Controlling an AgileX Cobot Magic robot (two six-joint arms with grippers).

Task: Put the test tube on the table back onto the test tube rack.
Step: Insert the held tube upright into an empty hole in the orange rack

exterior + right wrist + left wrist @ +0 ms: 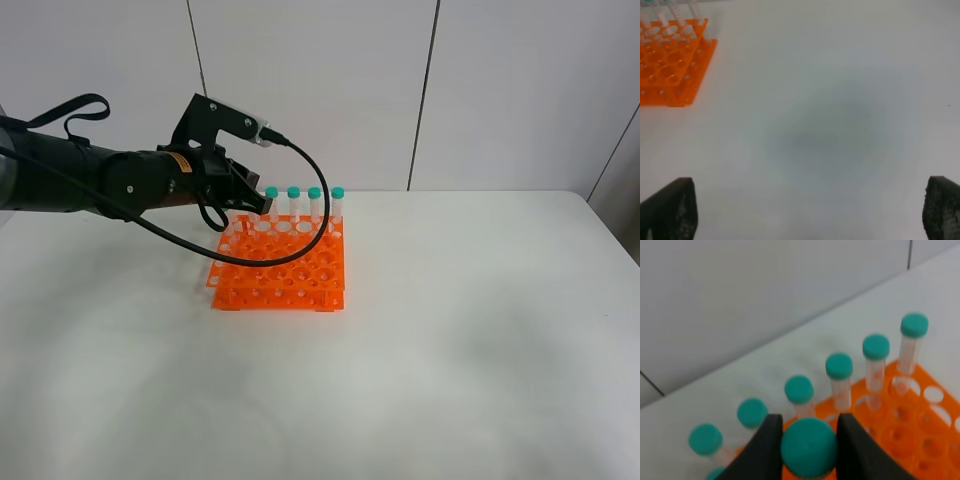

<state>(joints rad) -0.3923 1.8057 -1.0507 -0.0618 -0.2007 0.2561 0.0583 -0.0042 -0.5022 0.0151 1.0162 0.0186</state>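
Insertion step: left tool (264,203) pinches the test tube (809,447) by its cap, upright over the rack (280,272) near its rear row, right tool (807,210) spread and idle; next, lower straight into a free hole, then release.

The left arm (90,180) is a matte black cylinder with a small yellow label (180,160) near the wrist and a black strap (85,105) looped above it. It carries an angular black camera bracket (215,118) with a silver plug and a thick black cable (326,205). The left pincer (809,416) has smooth, dark grey, tapered fingers (765,452); the right pincer (810,200) looks matte black and blunt.
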